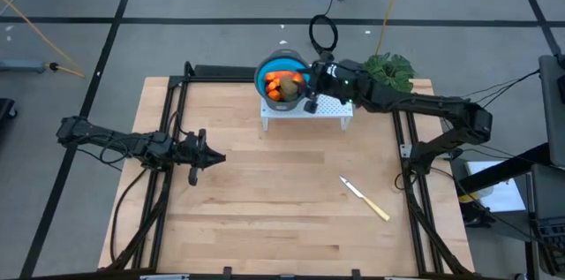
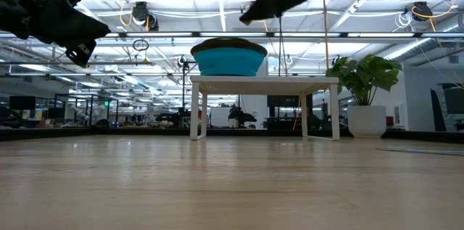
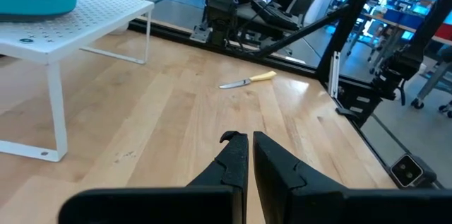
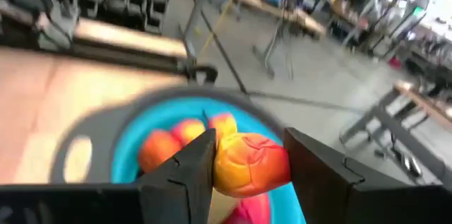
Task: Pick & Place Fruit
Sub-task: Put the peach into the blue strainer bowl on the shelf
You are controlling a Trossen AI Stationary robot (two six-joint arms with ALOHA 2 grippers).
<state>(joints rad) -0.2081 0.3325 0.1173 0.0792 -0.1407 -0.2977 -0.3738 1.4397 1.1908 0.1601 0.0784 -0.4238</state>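
Observation:
A round blue bowl with a grey rim stands on a white perforated rack at the table's far middle. Orange pieces and a brown-green oval lie in it. My right gripper hangs over the bowl's right side, shut on an elongated red-yellow fruit. In the high view that gripper partly hides the fruit. My left gripper waits shut above the table's left side, touching nothing. My right gripper pinches the red-yellow fruit between its two fingers, one finger on each side of the piece's middle. The fingers reach in from the table's right, about level. The fruit is lifted clear, above the blue bowl's inside.
A knife with a pale yellow handle lies on the wood at the right. A potted plant stands behind the rack's right end. Black frame rails run along the table's left and right sides. Bare wood lies at the table's middle and near side.

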